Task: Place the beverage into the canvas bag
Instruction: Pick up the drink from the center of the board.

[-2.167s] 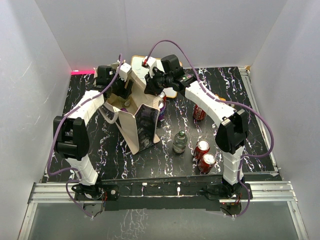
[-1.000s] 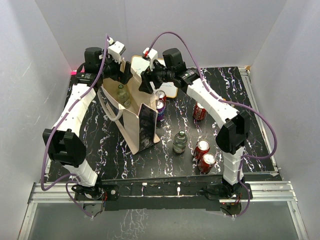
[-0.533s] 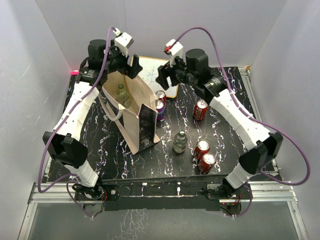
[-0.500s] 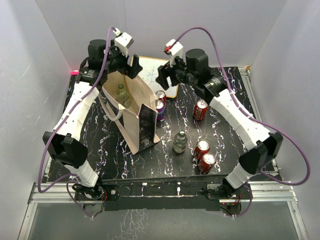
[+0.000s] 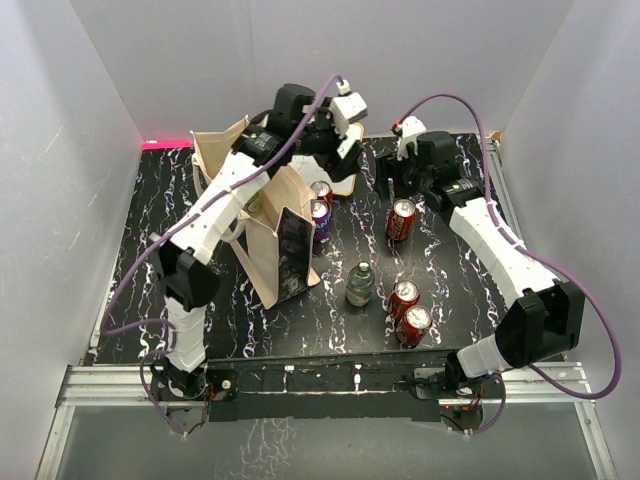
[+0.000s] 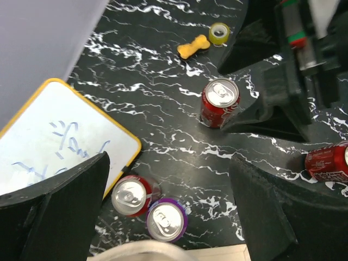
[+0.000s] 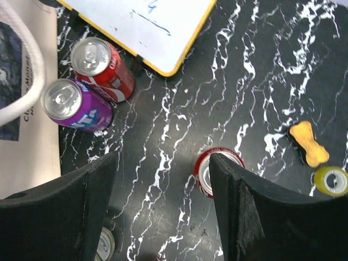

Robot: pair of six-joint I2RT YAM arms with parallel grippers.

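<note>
The canvas bag (image 5: pixel 268 245) stands open at the left middle, and my left arm crosses over its mouth. My left gripper (image 5: pixel 347 152) hangs open and empty behind the bag, above a red can (image 6: pixel 132 196) and a purple can (image 6: pixel 167 219); the bag's rim (image 6: pixel 163 253) shows below them. My right gripper (image 5: pixel 392 183) is open high over another red can (image 5: pixel 401 220), which sits partly behind its right finger (image 7: pixel 261 212) in the right wrist view. Nothing is held. The left arm hides most of the bag's inside.
A white framed board (image 5: pixel 343 181) lies at the back behind the cans. A green-capped bottle (image 5: pixel 360 285) and two red cans (image 5: pixel 409 309) stand nearer the front. A yellow bone toy (image 7: pixel 307 144) and a tape roll (image 7: pixel 331 180) lie at the back right.
My left arm has swung right, from the bag's back left corner across its mouth to the back middle. My right gripper has moved right, over the lone red can.
</note>
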